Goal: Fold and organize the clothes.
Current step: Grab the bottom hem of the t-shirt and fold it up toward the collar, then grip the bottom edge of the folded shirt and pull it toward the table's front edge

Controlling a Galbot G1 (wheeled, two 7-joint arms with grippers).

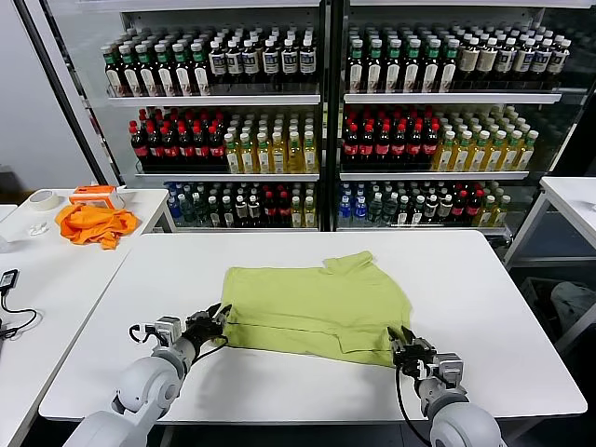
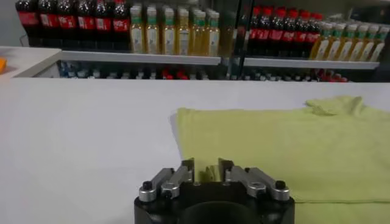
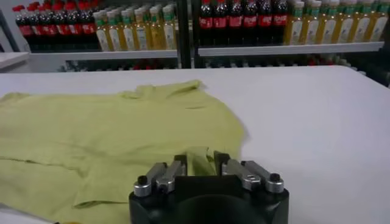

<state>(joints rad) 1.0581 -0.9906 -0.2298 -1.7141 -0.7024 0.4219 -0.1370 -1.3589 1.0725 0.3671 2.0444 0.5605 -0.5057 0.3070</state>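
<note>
Shirt (image 1: 317, 305): lime-green, lying flat and partly folded on the white table (image 1: 484, 307), at its middle.
Long axis: running left to right across the table.
Pointing: collar (image 1: 349, 263) toward the right (a sleeve fold showing near the near-right corner).
Left gripper (image 1: 216, 319): low at the shirt's near-left edge; jaws parted a little, with green cloth lying between the fingers (image 2: 187, 169); cannot tell whether pinched or only touching.
Right gripper (image 1: 402, 341): low at the shirt's near-right corner; jaws parted a little wider, a fold of cloth between the fingers (image 3: 180, 163); grip likewise unclear.
Orange cloth (image 1: 91, 223): crumpled on the side table at far left, well apart from the shirt.
Shelves (image 1: 317, 98): 3 rows of bottles behind the table.
</note>
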